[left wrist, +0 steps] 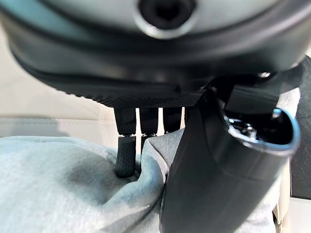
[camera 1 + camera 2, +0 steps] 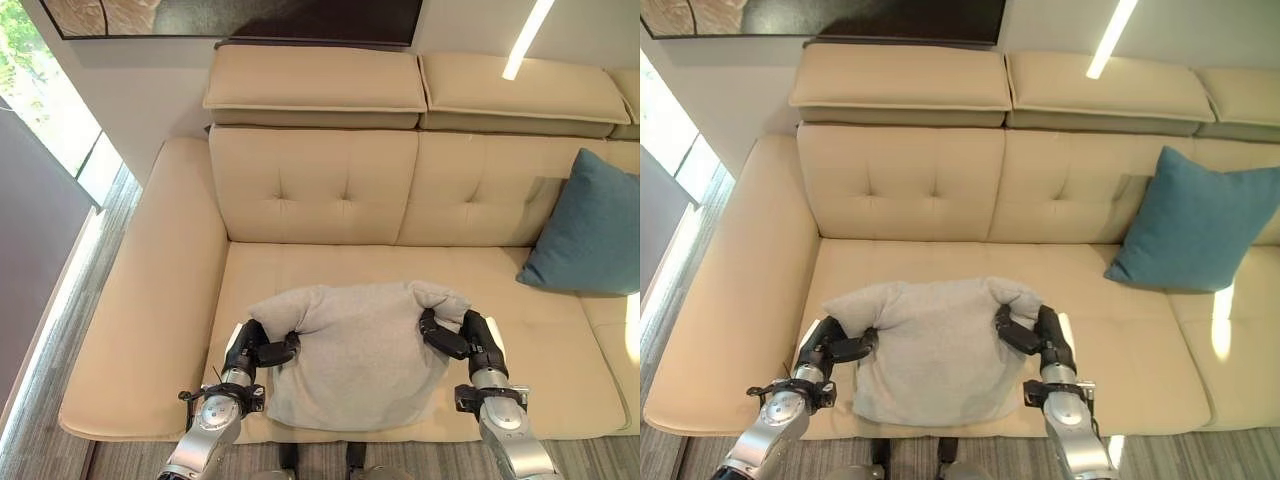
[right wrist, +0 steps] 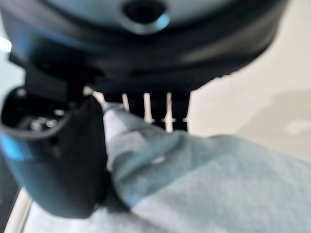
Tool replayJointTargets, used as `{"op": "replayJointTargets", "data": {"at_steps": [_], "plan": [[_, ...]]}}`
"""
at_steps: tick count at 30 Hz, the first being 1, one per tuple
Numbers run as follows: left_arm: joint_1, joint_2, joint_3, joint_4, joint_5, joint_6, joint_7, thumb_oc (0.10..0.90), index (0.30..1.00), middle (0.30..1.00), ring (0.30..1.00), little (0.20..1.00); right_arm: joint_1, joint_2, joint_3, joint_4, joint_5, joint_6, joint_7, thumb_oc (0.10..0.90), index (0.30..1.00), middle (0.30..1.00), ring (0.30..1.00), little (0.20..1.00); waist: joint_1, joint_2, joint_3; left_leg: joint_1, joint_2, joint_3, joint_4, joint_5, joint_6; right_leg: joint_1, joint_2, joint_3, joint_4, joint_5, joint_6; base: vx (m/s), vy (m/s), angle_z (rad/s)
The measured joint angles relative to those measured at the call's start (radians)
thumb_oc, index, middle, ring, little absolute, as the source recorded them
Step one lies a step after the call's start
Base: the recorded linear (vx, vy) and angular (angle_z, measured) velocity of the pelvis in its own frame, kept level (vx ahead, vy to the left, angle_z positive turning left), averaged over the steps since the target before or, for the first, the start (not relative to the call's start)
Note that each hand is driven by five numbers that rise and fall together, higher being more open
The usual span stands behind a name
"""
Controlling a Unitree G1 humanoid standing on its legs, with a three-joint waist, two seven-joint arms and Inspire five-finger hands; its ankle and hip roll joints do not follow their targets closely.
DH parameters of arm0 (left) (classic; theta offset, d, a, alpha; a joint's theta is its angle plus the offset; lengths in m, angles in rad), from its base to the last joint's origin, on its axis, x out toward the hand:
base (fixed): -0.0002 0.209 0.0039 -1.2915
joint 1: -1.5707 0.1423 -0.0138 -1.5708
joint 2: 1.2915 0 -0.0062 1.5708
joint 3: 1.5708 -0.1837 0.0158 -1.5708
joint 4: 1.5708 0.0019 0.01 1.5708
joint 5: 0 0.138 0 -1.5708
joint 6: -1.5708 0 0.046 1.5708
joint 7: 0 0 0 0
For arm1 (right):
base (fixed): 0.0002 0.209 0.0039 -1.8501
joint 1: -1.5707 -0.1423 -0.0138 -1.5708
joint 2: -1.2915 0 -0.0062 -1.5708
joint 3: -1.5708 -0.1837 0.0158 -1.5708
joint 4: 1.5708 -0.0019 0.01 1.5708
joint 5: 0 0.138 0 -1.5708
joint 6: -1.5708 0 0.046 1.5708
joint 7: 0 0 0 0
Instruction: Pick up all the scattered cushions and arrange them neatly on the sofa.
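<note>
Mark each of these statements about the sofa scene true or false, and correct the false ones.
1. Both hands grip the grey cushion, the left hand on one side and the right hand on the other. True.
2. The grey cushion lies on the floor. False: it rests on the seat of the beige sofa.
3. A blue cushion leans against the sofa's backrest. True.
4. The blue cushion touches the grey one. False: bare seat lies between them.
5. The blue cushion sits to the robot's left. False: it sits to its right.
</note>
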Motion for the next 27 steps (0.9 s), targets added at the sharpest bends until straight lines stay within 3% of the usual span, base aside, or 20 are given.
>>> {"op": "replayJointTargets", "data": {"at_steps": [4,6,8,13,15,18,23,27], "plan": [[0.000,0.008,0.006,-0.003,-0.001,0.000,0.000,0.400,0.300,0.300,0.300,0.300,-0.018,-0.001,0.009,0.000,-0.005,0.000,0.000,0.400,0.300,0.300,0.300,0.300,0.016,0.000,0.000,0.000,-0.002,0.000,-0.003,-0.001,0.001,-0.033,-0.006,0.031,0.036,-0.003,0.008,-0.06,0.081,-0.31],[-0.001,0.010,0.011,-0.003,-0.001,0.000,0.000,0.400,0.300,0.300,0.300,0.300,-0.024,0.000,0.010,0.000,-0.009,0.000,0.000,0.400,0.300,0.300,0.300,0.300,0.017,0.000,0.000,-0.004,0.000,0.000,-0.004,-0.001,0.001,-0.080,-0.014,0.053,0.115,-0.034,0.047,0.00,-0.011,-0.09],[-0.006,0.010,0.012,-0.003,0.000,0.000,0.000,0.400,0.300,0.300,0.300,0.300,-0.025,-0.001,0.008,0.000,-0.019,0.000,0.000,0.400,0.300,0.300,0.300,0.300,0.007,-0.003,-0.002,-0.012,-0.007,-0.022,-0.005,0.000,0.001,-0.089,-0.014,0.133,0.145,-0.065,0.057,0.08,-0.047,0.22],[-0.009,0.007,0.023,-0.010,0.003,0.000,0.002,0.400,0.300,0.300,0.300,0.300,-0.039,-0.005,0.010,0.000,-0.026,0.000,0.000,0.400,0.300,0.300,0.300,0.300,0.022,-0.003,-0.003,-0.025,-0.005,-0.046,-0.015,0.005,-0.012,-0.060,-0.007,0.115,0.066,-0.034,0.036,0.12,-0.087,0.16],[-0.014,0.007,0.022,-0.025,0.009,0.000,0.015,0.400,0.300,0.300,0.300,0.300,-0.048,-0.015,0.010,-0.002,-0.026,0.001,-0.001,0.400,0.300,0.300,0.300,0.300,0.020,-0.001,-0.008,-0.027,-0.003,-0.086,-0.046,0.021,-0.029,-0.025,0.001,0.070,-0.003,-0.001,0.019,0.15,-0.091,0.51],[-0.026,0.008,0.025,-0.047,0.011,0.001,0.055,0.400,0.300,0.300,0.300,0.300,-0.092,-0.036,0.029,-0.006,-0.031,0.004,-0.005,0.400,0.300,0.300,0.300,0.300,0.022,0.005,-0.012,-0.040,0.005,-0.120,-0.043,0.040,-0.026,-0.024,0.010,0.024,-0.002,-0.007,0.014,0.11,-0.079,0.40],[-0.167,0.021,0.046,-0.052,0.038,0.001,0.143,0.400,0.300,0.300,0.300,0.300,-0.262,-0.047,0.053,-0.004,-0.039,0.014,-0.061,0.400,0.300,0.300,0.300,0.300,0.029,0.008,-0.014,-0.074,0.012,-0.140,-0.043,0.053,-0.033,-0.049,0.017,0.016,-0.002,-0.008,0.014,0.02,-0.027,0.14],[-0.379,0.058,0.061,-0.026,0.038,-0.011,0.231,0.400,0.300,0.300,0.300,0.300,-0.448,-0.067,0.079,0.008,-0.036,0.012,-0.135,0.400,0.300,0.300,0.300,0.300,0.029,0.012,-0.015,-0.111,0.013,-0.152,-0.043,0.069,-0.043,-0.079,0.020,0.001,-0.002,-0.003,0.008,-0.03,-0.007,0.11]]}}
